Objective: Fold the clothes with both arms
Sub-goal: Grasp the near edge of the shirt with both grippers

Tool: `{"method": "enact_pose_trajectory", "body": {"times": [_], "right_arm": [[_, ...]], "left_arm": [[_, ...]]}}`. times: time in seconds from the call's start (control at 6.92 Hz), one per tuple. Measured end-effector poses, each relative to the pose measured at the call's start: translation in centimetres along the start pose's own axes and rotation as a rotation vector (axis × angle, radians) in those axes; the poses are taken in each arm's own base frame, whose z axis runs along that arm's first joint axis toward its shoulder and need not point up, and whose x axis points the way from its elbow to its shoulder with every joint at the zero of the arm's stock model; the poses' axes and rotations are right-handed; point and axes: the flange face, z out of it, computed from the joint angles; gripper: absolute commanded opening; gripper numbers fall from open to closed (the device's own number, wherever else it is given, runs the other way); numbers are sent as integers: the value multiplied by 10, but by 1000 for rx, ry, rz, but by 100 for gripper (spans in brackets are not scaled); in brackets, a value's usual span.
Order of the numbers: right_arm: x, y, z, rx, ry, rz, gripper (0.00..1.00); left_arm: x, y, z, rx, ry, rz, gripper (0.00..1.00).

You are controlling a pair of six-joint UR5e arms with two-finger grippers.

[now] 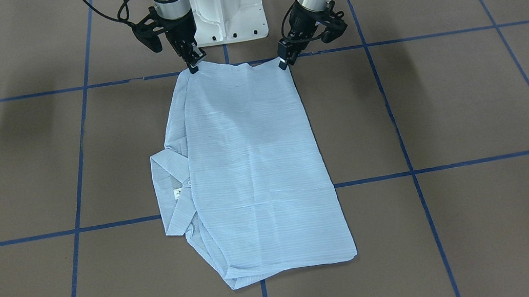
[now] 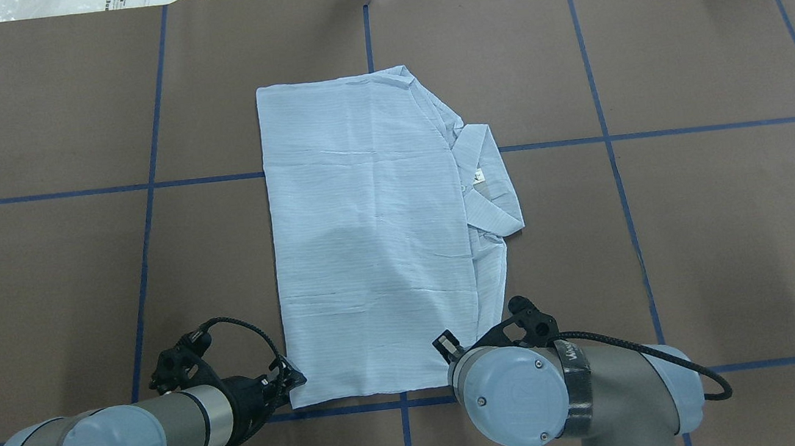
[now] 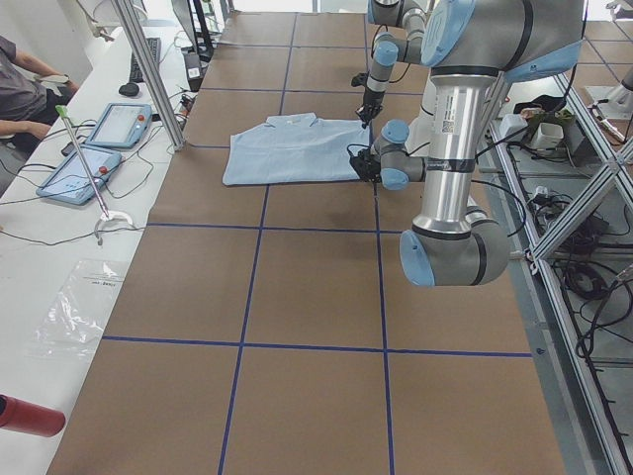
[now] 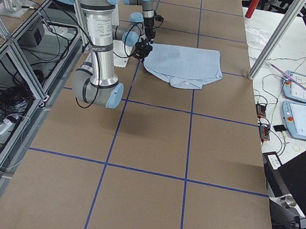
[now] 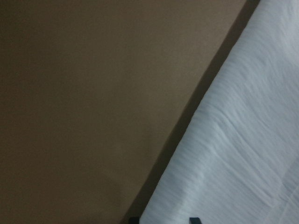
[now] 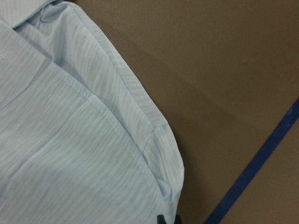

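One shirt, two arms, two tablets, one red bottle.

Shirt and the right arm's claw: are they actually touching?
Touching. The right wrist view shows the right gripper pinching the shirt corner between its fingertips.

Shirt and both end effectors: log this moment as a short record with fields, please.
shirt: pale blue, folded into a long rectangle, lying on the table
collar: sticks out from the shirt's long edge on the robot's right
left end effector: at the corner nearest the robot on its left, not yet pinching it
right end effector: at the other near corner, apparently pinching it
near edge: peaks slightly at both corners
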Motion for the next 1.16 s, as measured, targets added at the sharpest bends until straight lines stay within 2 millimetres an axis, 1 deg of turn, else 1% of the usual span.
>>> {"method": "enact_pose_trajectory", "body": {"times": [0.14, 0.29, 0.43, 0.58, 0.87, 1.01, 1.16], "right_arm": [[-1, 0, 0, 0, -1, 1, 0], [-2, -1, -1, 0, -3, 2, 0], [-3, -1, -2, -1, -6, 3, 0], [-4, -1, -3, -3, -8, 5, 0], [-4, -2, -4, -3, -10, 7, 0], [-5, -2, -5, -3, -11, 8, 0], [-5, -3, -7, -4, -14, 10, 0]], "left_arm": [[-2, 4, 1, -3, -8, -3, 44], [-3, 7, 1, -7, -10, -7, 35], [-4, 9, 2, -10, -12, -14, 8], [-4, 12, 2, -14, -13, -26, 0], [0, 15, 1, -21, -6, -46, 0], [5, 17, -2, -26, 4, -52, 0], [13, 19, -9, -34, 22, -65, 0]]}}
